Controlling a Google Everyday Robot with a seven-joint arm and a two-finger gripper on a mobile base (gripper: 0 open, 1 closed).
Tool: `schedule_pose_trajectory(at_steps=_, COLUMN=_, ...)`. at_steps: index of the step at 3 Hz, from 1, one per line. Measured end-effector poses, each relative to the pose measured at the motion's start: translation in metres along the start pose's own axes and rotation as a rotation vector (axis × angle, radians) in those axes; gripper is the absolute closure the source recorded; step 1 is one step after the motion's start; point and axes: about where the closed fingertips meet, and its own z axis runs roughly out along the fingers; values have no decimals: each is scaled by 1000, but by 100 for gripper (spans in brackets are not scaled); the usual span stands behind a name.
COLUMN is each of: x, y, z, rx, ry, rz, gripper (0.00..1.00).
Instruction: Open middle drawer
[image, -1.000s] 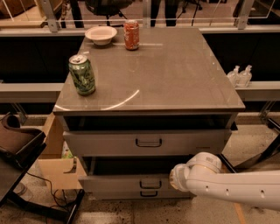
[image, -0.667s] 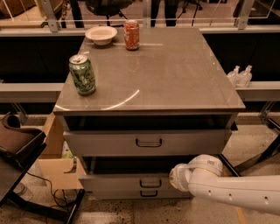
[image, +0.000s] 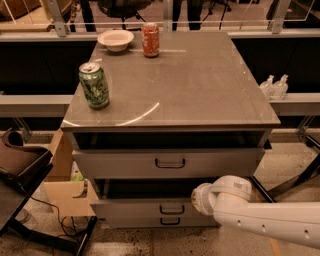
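The middle drawer (image: 135, 208) is the shallow grey front second from the top, with a small dark loop handle (image: 171, 209) at its centre. It stands pulled out a little, and a dark gap shows above it. My gripper (image: 196, 201) is at the end of the white arm (image: 260, 220), which reaches in from the lower right. It sits against the drawer front just right of the handle, and the wrist hides most of it. The top drawer (image: 170, 163) above also stands out slightly. The lowest drawer (image: 170, 221) lies right beneath.
On the cabinet top (image: 200, 85) stand a green can (image: 94, 85), a red can (image: 150, 39) and a white bowl (image: 115, 39). A cardboard box (image: 62, 185) and a dark chair (image: 20, 165) are on the left. Two bottles (image: 274, 86) sit on a ledge to the right.
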Motion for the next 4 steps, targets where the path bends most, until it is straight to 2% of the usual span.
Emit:
schedule_pose_trajectory(at_steps=2, x=-6, y=-4, z=-10, rx=22, ry=-2, rz=-12, gripper=100)
schedule_pose_trajectory(at_steps=4, x=-10, y=-2, z=6, rx=39, ry=-32, rz=-1, gripper=100)
